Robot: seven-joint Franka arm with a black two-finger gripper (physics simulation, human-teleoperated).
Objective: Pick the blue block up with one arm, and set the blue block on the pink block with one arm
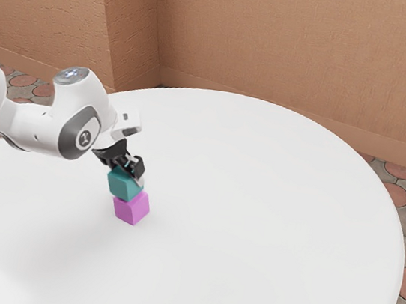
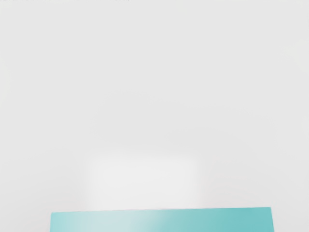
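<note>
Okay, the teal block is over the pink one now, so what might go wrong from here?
The teal block sits offset toward the exterior view's left on the pink block, so it may tip off on release. The tool is shut on it from above; pulling away crooked might drag it off or nudge the pink block.

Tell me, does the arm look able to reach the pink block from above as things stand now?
Probably not from above: the blue block sits on top of the pink block and covers it. The pink block's sides look free on the table, so a sideways approach seems open.
</note>
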